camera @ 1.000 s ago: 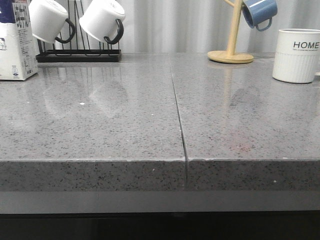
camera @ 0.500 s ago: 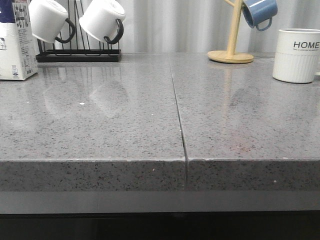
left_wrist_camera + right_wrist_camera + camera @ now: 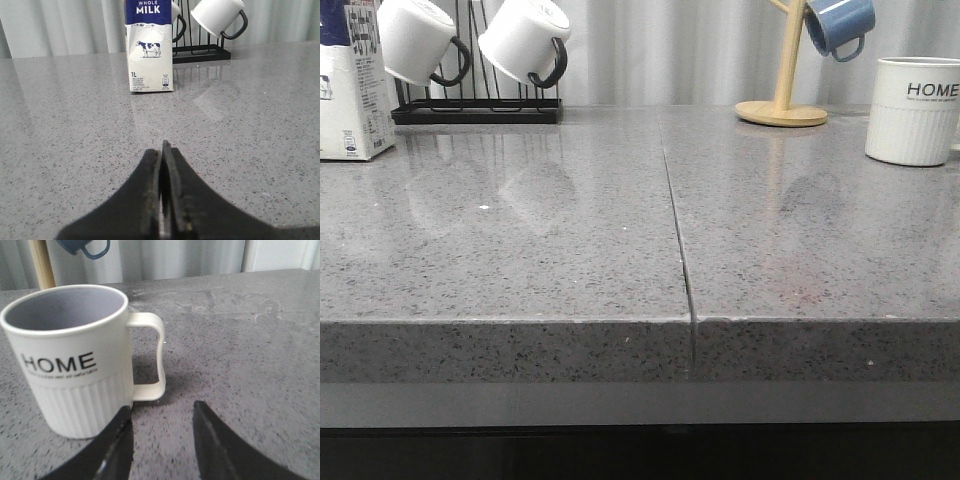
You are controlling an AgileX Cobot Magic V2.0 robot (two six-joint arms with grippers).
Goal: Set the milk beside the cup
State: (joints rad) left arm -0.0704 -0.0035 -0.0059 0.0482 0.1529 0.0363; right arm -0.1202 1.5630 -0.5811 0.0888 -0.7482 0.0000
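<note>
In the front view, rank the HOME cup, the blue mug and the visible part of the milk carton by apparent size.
1. Milk carton, though cropped by the frame edge
2. HOME cup, also slightly cropped
3. Blue mug, farther back, so true size is unsure

Cropped edges and unreadable print

The milk [image 3: 350, 85] is cut by the front view's left and top edges; in the left wrist view its top is also cropped, and the fine print under "1L" is too small to read. The cup [image 3: 914, 110] runs off the right edge, and the blue mug [image 3: 82, 247] is clipped above. Neither tool appears in the front view
</note>
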